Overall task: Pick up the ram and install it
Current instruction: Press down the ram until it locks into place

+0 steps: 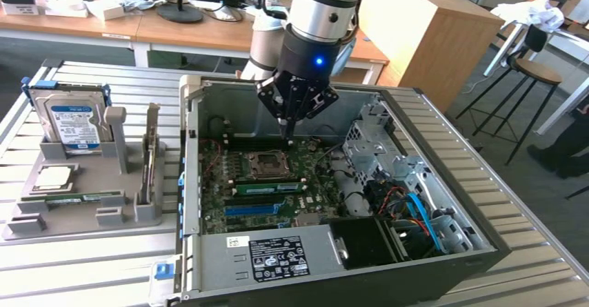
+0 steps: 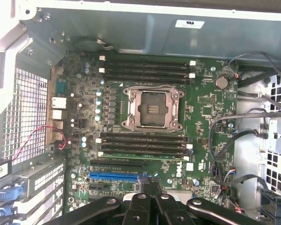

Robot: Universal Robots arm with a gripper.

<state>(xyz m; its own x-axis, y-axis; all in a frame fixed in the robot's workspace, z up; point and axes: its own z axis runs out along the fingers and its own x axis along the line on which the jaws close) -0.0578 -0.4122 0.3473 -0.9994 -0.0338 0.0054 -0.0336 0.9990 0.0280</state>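
end effector (image 1: 289, 139) closed, empty (inside PC case (image 1: 478, 203)) | ram (image 1: 269, 187) seated on mobo

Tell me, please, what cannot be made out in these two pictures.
- Exterior view: the ram lies in the grey holder. Its label is too small to read.
- Wrist view: the shut gripper hides one end of the blue slot and the board behind it.
- Exterior view: the labelled metal cover hides the motherboard's near edge.
- Wrist view: whether the memory slots hold a stick is too small to tell.
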